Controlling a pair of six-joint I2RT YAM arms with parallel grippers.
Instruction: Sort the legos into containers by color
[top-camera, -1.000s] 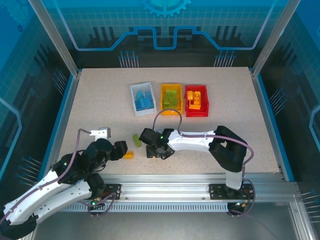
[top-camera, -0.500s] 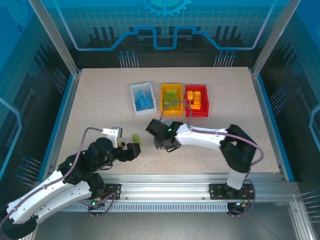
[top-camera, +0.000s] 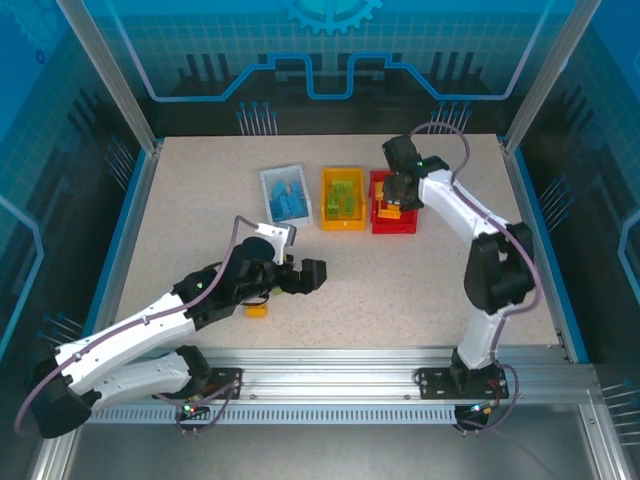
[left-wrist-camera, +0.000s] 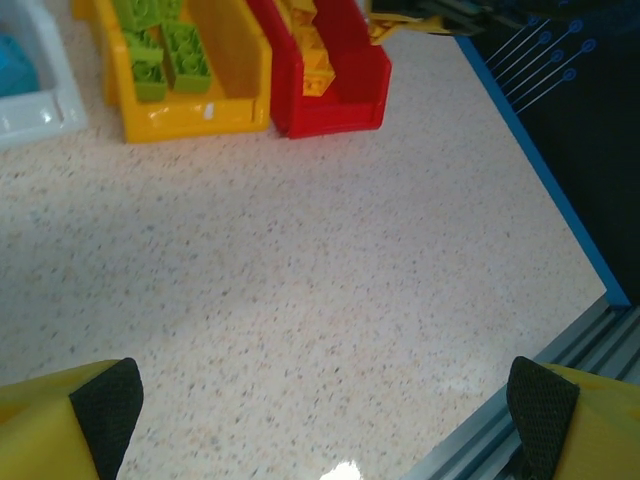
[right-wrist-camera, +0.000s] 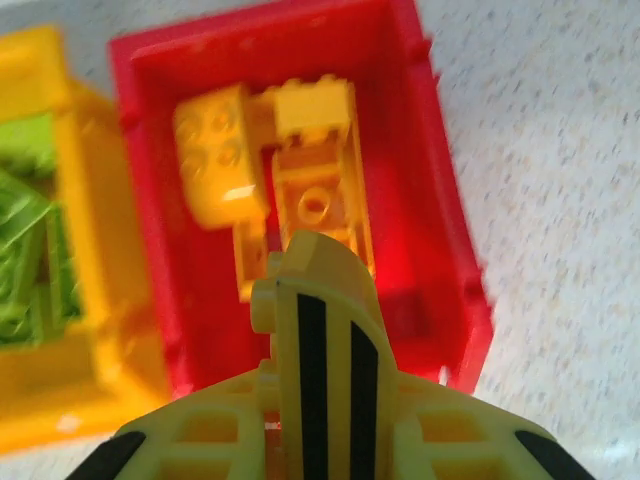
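Note:
Three bins stand in a row at the back: the white bin (top-camera: 268, 200) with blue legos (top-camera: 288, 200), the yellow-orange bin (top-camera: 343, 224) with green legos (left-wrist-camera: 155, 50), and the red bin (top-camera: 393, 228) with yellow-orange legos (right-wrist-camera: 310, 180). My right gripper (top-camera: 398, 200) hovers over the red bin (right-wrist-camera: 425, 230). It (right-wrist-camera: 325, 250) is shut, with a thin yellow strip between its pads, seemingly a yellow-orange lego. My left gripper (top-camera: 305, 275) hangs high over mid-table, open (left-wrist-camera: 325, 400), with nothing between its pads (left-wrist-camera: 105, 400). One yellow-orange lego (top-camera: 257, 310) lies beside the left arm.
The table's blue right rim (left-wrist-camera: 540, 170) and the metal front rail (left-wrist-camera: 520, 420) run well clear of the left gripper. Bare speckled tabletop (top-camera: 400, 290) stretches in front of the bins and to the right.
The right arm swung from the table's near middle up to the red bin, its gripper now shut. The left arm reached forward and to the right, its gripper now near mid-table.

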